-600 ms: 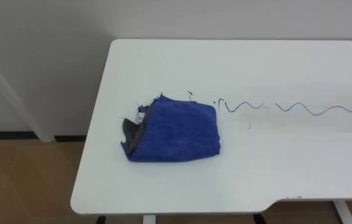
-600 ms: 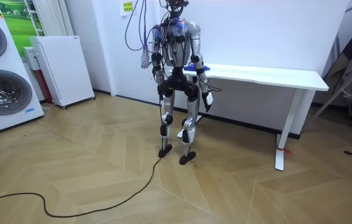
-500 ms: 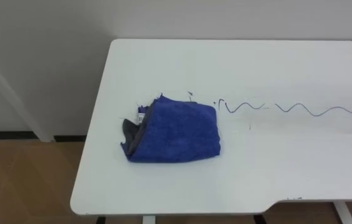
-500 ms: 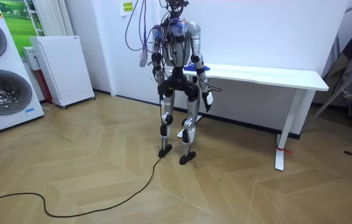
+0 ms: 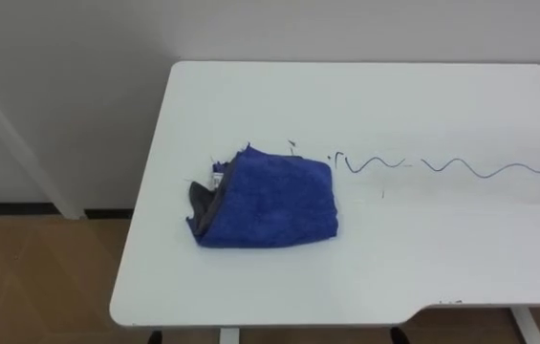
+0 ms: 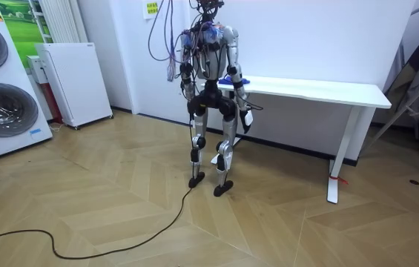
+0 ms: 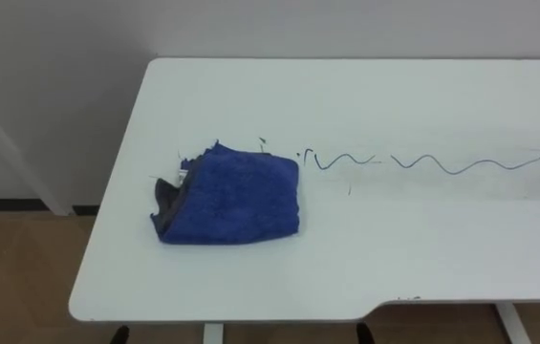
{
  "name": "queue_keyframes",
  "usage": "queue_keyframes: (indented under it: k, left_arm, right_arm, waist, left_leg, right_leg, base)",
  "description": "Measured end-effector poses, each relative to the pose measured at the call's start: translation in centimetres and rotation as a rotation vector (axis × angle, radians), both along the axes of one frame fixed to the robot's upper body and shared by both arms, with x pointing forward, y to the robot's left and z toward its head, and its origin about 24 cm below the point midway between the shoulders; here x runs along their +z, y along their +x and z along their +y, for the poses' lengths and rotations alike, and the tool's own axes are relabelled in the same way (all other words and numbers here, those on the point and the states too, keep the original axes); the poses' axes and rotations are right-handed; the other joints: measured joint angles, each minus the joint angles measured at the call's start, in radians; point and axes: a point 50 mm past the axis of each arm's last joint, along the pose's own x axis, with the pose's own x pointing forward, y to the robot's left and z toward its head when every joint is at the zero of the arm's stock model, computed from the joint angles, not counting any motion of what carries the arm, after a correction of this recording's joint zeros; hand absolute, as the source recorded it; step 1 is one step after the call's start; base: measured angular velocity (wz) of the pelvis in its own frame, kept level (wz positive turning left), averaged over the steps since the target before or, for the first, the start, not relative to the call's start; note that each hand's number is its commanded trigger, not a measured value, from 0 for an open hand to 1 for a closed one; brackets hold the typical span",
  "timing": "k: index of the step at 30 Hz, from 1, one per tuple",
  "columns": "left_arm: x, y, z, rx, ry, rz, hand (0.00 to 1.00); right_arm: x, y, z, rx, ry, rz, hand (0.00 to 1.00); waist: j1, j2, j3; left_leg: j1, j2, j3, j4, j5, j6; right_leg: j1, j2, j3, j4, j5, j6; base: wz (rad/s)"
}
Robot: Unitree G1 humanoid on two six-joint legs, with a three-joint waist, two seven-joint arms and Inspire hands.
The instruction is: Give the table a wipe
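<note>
The robot stands on the wooden floor (image 6: pixel 120 215) at the end of the white bench (image 5: pixel 365 277) on the room view's left, its back to me and both arms hanging at its sides. Its right hand (image 6: pixel 248 122) dangles below the bench edge and its left hand (image 6: pixel 186 90) sits by its hip; from here I cannot tell whether either hand's fingers are open or curled (they are too small to make out). Neither hand touches anything. The blue cloth (image 5: pixel 268 201) lies folded on the bench near that same end, a grey layer peeking out along its left edge. Just beside its right edge a wavy pen line (image 5: pixel 442 167) starts and runs off to the right. Over on the room view's left are 2 stacked washing machines (image 6: pixel 1 104) and a white cabinet (image 6: pixel 76 81)
</note>
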Motion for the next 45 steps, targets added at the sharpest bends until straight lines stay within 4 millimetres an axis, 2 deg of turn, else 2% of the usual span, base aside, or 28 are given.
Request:
queue_keyframes:
  k: [2,6,13,16,20,24,27,28,29,31,32,34,35,37,40,42,45]
  left_arm:
    - [0.0,-0.2,0.2,0.02,0.005,0.007,0.0]
    - [0.0,-1.1,0.8,0.073,0.019,0.023,0.0]
    - [0.2,-3.4,2.6,0.234,0.054,0.073,0.0]
    - [0.3,-3.7,3.3,0.26,0.067,0.092,0.0]
    - [0.4,-3.6,3.8,0.258,0.077,0.11,0.0]
    - [0.8,-3.2,4.5,0.246,0.097,0.08,0.0]
    - [0.9,-2.6,4.5,0.234,0.099,0.067,0.0]
    - [0.9,-2.5,4.4,0.224,0.097,0.067,0.0]
    - [0.9,-2.5,4.3,0.219,0.096,0.067,0.0]
    - [0.9,-2.0,4.1,0.165,0.103,0.068,0.0]
    - [0.9,-1.9,4.1,0.152,0.106,0.066,0.0]
    - [0.9,-1.9,4.2,0.12,0.117,0.073,0.0]
    - [0.9,-1.9,4.2,0.105,0.12,0.076,0.0]
    - [1.0,-1.8,4.4,0.087,0.127,0.074,0.0]
    - [1.2,-1.5,4.7,0.07,0.135,0.06,0.0]
    - [1.3,-1.5,4.8,0.058,0.137,0.051,0.0]
    - [1.3,-1.5,4.7,0.017,0.124,0.05,0.0]
  right_arm:
    - [-0.1,-0.8,-0.2,-0.064,-0.003,0.016,0.0]
    - [0.0,-2.9,-1.3,-0.351,-0.025,0.046,0.0]
    - [0.5,-6.7,-3.8,-1.015,-0.096,0.089,0.0]
    - [0.8,-7.4,-4.6,-1.166,-0.138,0.125,0.0]
    - [1.3,-6.1,-5.8,-1.272,-0.211,0.112,0.0]
    - [3.1,-2.1,-8.3,-1.34,-0.311,-0.002,0.0]
    - [5.1,1.6,-9.9,-1.284,-0.421,-0.114,0.0]
    - [6.1,3.0,-10.4,-1.224,-0.5,-0.159,0.0]
    - [6.7,3.7,-10.7,-1.19,-0.538,-0.187,0.0]
    - [9.3,6.3,-11.3,-1.066,-0.686,-0.321,0.0]
    - [10.0,6.9,-11.4,-1.028,-0.728,-0.357,0.0]
    - [13.0,9.7,-11.0,-0.849,-0.888,-0.532,0.0]
    - [13.8,10.2,-10.9,-0.812,-0.921,-0.577,0.0]
    - [16.9,12.2,-10.4,-0.648,-1.061,-0.752,0.0]
    - [19.9,14.1,-9.4,-0.443,-1.181,-0.935,0.0]
    - [21.3,14.9,-8.5,-0.317,-1.253,-1.021,0.0]
    - [23.5,16.3,-7.1,-0.154,-1.286,-1.168,0.0]
  waist:
    - [-0.002,0.002,-0.0011]
    - [-0.009,0.001,-0.0007]
    - [-0.085,-0.01,-0.0045]
    - [-0.1,-0.02,-0.0051]
    - [-0.115,-0.031,-0.0044]
    - [-0.116,-0.046,-0.0042]
    - [-0.113,-0.045,-0.0034]
    - [-0.109,-0.048,-0.0065]
    - [-0.107,-0.047,-0.0064]
    - [-0.091,-0.042,-0.0064]
    - [-0.085,-0.043,-0.0057]
    - [-0.075,-0.041,-0.005]
    - [-0.071,-0.038,-0.0065]
    - [-0.049,-0.039,-0.0053]
    - [-0.023,-0.046,-0.002]
    - [-0.008,-0.052,-0.0027]
    - [-0.001,-0.055,-0.0017]
  left_leg:
    - [0.001,0.0,0.001,0.0,0.0,0.0]
    - [0.001,0.0,0.001,-0.002,0.0,0.0]
    - [0.02,-0.001,-0.002,-0.012,0.0,0.0]
    - [0.024,-0.002,0.002,-0.015,0.0,0.0]
    - [0.022,-0.004,0.004,-0.01,-0.001,0.001]
    - [0.018,-0.004,0.002,-0.009,0.0,0.003]
    - [0.008,-0.005,0.004,-0.006,0.001,0.003]
    - [0.004,-0.006,0.004,-0.006,0.001,0.003]
    - [0.001,-0.006,0.003,-0.005,0.001,0.003]
    - [-0.02,-0.006,0.002,0.005,0.001,0.003]
    - [-0.022,-0.006,0.002,0.005,0.001,0.003]
    - [-0.027,-0.004,0.0,0.003,0.001,0.003]
    - [-0.027,-0.004,0.0,0.003,0.001,0.003]
    - [-0.021,-0.004,0.0,0.001,0.001,0.003]
    - [-0.02,-0.004,-0.002,-0.001,0.001,0.003]
    - [-0.02,-0.004,-0.004,-0.001,0.001,0.003]
    - [-0.021,-0.004,-0.01,-0.002,0.001,0.003]
  right_leg:
    - [0.001,0.0,0.002,-0.002,0.0,0.0]
    - [0.001,0.0,0.004,0.0,0.0,0.0]
    - [0.015,0.0,0.001,0.001,-0.001,0.001]
    - [0.012,0.0,0.016,0.003,-0.003,0.001]
    - [0.007,-0.001,0.026,0.007,-0.003,0.001]
    - [-0.009,-0.001,0.028,0.017,-0.004,0.003]
    - [-0.013,-0.001,0.03,0.017,-0.003,0.003]
    - [-0.018,-0.001,0.031,0.018,-0.003,0.003]
    - [-0.021,-0.001,0.032,0.018,-0.003,0.003]
    - [-0.038,-0.001,0.029,0.021,-0.003,0.003]
    - [-0.042,-0.001,0.029,0.022,-0.003,0.003]
    - [-0.049,0.001,0.027,0.021,-0.003,0.002]
    - [-0.049,0.001,0.026,0.021,-0.003,0.002]
    - [-0.048,0.002,0.026,0.019,-0.003,0.002]
    - [-0.045,0.001,0.022,0.017,-0.003,0.002]
    - [-0.045,0.001,0.017,0.018,-0.003,0.002]
    - [-0.043,-0.001,-0.004,0.018,-0.003,0.002]
  base:
    - [0.0]
    - [0.0]
    - [0.0]
    - [-0.13]
    - [-0.06]
    - [0.0]
    - [0.0]
    - [0.0]
    - [0.0]
    - [0.0]
    - [0.0]
    - [0.0]
    - [0.0]
    - [0.0]
    - [0.03]
    - [0.03]
    - [0.05]
